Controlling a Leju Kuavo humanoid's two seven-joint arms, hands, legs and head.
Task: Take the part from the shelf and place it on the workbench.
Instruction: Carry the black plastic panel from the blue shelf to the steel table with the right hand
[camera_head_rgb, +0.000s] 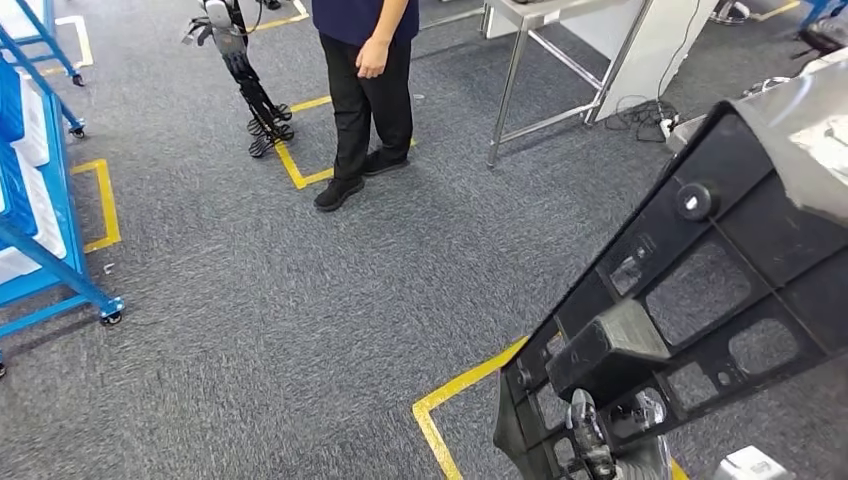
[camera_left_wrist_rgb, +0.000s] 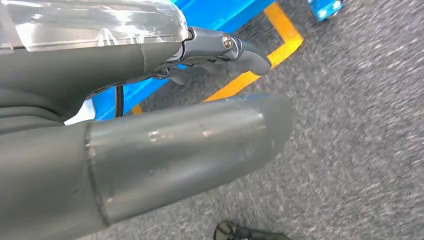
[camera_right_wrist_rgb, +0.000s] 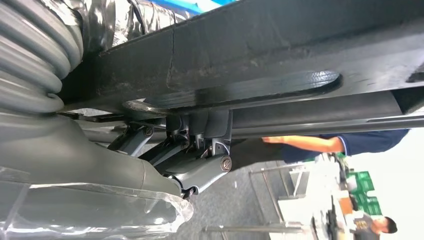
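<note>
From the head view I saw the part (camera_head_rgb: 700, 290), a black frame, held in my right hand (camera_head_rgb: 600, 440) and taking up the room ahead of that hand and to its right. Left of the hand lay open carpet (camera_head_rgb: 280, 330) crossed by yellow tape (camera_head_rgb: 460, 385). Farther ahead of it stood a person (camera_head_rgb: 365, 90), with a steel table (camera_head_rgb: 560, 60) to the person's right and a second robot's legs (camera_head_rgb: 250, 90) to the left. Well to the left of the hand stood a blue shelf (camera_head_rgb: 40, 200). In the left wrist view my left hand (camera_left_wrist_rgb: 165, 150) hung over carpet, the blue shelf near it.
</note>
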